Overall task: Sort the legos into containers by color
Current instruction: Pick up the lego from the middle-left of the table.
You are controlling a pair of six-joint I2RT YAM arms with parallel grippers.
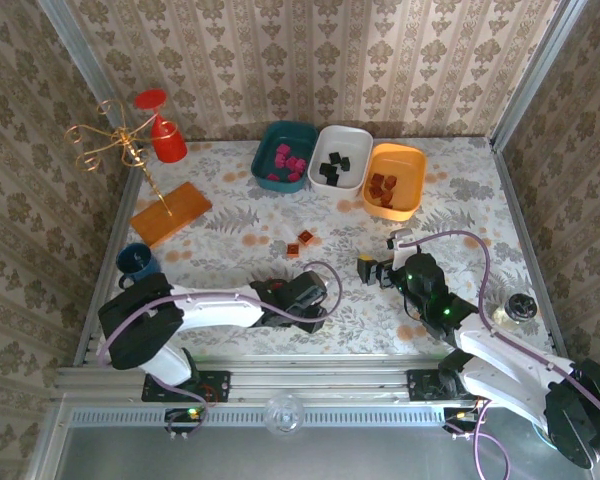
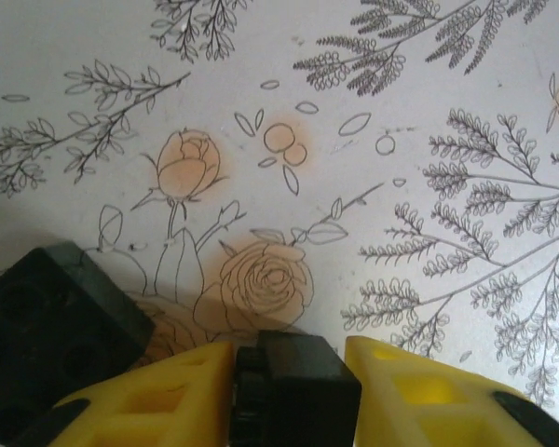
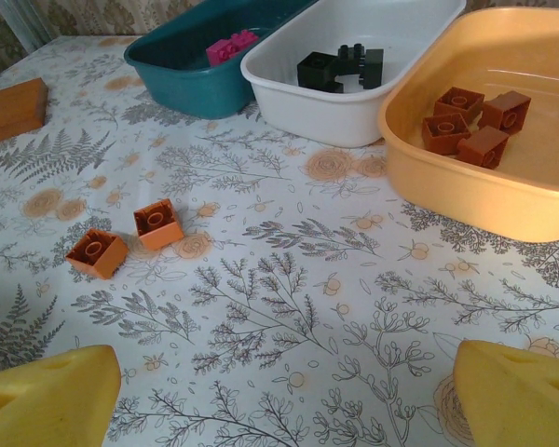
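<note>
My left gripper (image 1: 312, 302) sits low over the near middle of the table. Its yellow fingers (image 2: 158, 400) are shut on a black lego (image 2: 293, 386), and a second black lego (image 2: 51, 340) lies just to its left. My right gripper (image 1: 378, 258) stands open above bare cloth, fingertips (image 3: 47, 400) wide apart. Two orange legos (image 3: 158, 223) (image 3: 97, 253) lie loose on the table (image 1: 306, 237). At the back stand the teal container (image 1: 270, 135) with pink legos (image 1: 288, 162), the white container (image 1: 342, 135) with black legos (image 1: 335, 168), and the orange container (image 1: 420, 180) with brown legos (image 1: 383, 188).
An orange slab (image 1: 170, 212), a gold wire stand (image 1: 115, 145) and a red goblet (image 1: 160, 135) occupy the left back. A dark blue mug (image 1: 137, 262) sits at the left edge. A small dark round object (image 1: 520, 305) lies at the right. Walls close three sides.
</note>
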